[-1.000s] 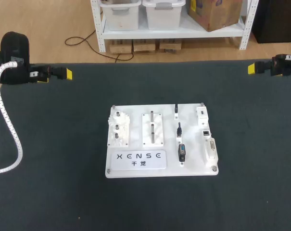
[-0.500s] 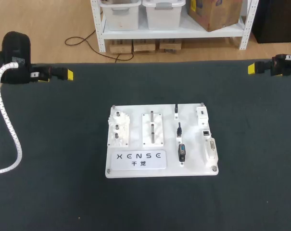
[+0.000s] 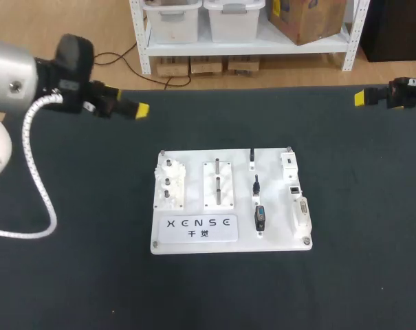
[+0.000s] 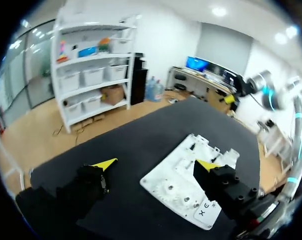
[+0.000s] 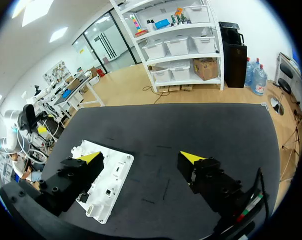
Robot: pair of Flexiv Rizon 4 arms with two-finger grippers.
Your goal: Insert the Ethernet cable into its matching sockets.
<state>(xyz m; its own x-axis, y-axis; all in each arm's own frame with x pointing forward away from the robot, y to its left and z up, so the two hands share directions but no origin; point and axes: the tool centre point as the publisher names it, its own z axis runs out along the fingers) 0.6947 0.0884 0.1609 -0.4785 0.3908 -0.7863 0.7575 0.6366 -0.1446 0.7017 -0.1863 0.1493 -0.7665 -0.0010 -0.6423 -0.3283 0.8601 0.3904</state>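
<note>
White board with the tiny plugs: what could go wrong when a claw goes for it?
1. The black plugs stand in a tight column near the sockets on the white board, so the wide-open left claw might knock a neighbour.
2. I cannot tell whether the board is fastened to the table; a push could slide it.
3. The left arm's white hose hangs in a loop over the table and might drag or snag.

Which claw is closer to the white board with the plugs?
Left. The left gripper hangs just beyond the far left corner of the white board; the right gripper is out at the far right edge of the table.
</note>
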